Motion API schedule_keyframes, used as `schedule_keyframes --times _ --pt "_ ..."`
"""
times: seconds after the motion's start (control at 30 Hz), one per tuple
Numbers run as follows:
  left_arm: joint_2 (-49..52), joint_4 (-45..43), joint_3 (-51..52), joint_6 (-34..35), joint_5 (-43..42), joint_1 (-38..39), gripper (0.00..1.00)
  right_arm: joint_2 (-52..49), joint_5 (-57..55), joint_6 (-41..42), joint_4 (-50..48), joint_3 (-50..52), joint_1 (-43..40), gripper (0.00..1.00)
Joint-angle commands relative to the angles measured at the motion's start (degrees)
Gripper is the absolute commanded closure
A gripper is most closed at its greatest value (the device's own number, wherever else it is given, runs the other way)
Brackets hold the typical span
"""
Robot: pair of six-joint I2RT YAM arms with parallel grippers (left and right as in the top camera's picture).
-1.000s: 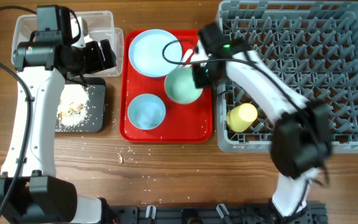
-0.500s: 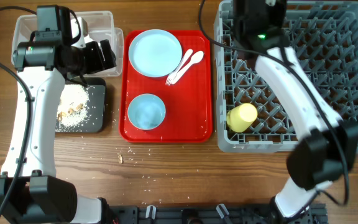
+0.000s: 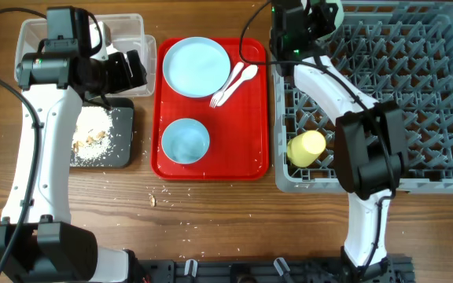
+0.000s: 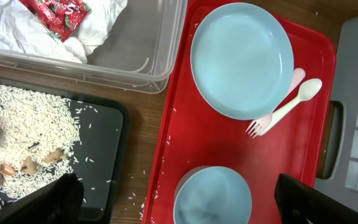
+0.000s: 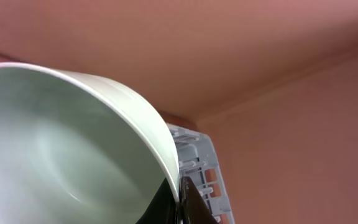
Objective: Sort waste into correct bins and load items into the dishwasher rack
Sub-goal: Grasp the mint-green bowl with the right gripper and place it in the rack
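My right gripper (image 3: 314, 17) is shut on the rim of a pale green bowl (image 5: 61, 149), held tilted over the back left corner of the grey dishwasher rack (image 3: 415, 94). A yellow cup (image 3: 306, 147) lies in the rack's front left. The plate (image 3: 196, 66), second bowl (image 3: 185, 141) and white fork and spoon (image 3: 234, 81) sit on the red tray (image 3: 211, 169). My left gripper (image 3: 124, 69) is open and empty, above the clear tub (image 3: 124, 27) and black tray (image 3: 120, 134). The red wrapper (image 4: 58, 14) and white paper lie in the tub. Food scraps (image 4: 30, 124) lie on the black tray.
Crumbs are scattered on the wooden table (image 3: 211, 212) in front of the red tray. The rack's upright pegs fill the right side. The right arm stretches across the rack's left part.
My right gripper carried the bowl from the red tray up and right to the rack's back left corner. The fork and spoon are uncovered. The left arm has not moved.
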State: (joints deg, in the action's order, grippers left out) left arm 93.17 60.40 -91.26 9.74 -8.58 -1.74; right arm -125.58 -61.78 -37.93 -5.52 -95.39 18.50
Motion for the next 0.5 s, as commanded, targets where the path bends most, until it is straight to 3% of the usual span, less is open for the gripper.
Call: schedule_keyframes --times 0.0,0.3,0.37,0.43,0.47 --pt "-0.2 -0.1 -0.8 -0.3 0.3 0.0 0.00 -1.2 0.3 -0.4 1.7 -0.5 0.9 0.96" --pt "-0.2 -0.1 -0.8 -0.3 0.3 0.0 0.00 -1.2 -0.4 0.6 7.9 -0.5 6.7 0.95" --pt "-0.2 -0.1 -0.8 -0.3 0.3 0.0 0.00 -1.2 -0.3 0.6 8.4 -0.5 7.9 0.89" --pt "-0.2 -0.1 -0.8 -0.3 0.3 0.0 0.00 -1.2 -0.3 0.6 8.6 -0.5 9.3 0.71" --pt "-0.2 -0.1 -0.8 -0.3 0.3 0.0 0.00 -1.2 -0.3 0.6 8.5 -0.5 10.1 0.52"
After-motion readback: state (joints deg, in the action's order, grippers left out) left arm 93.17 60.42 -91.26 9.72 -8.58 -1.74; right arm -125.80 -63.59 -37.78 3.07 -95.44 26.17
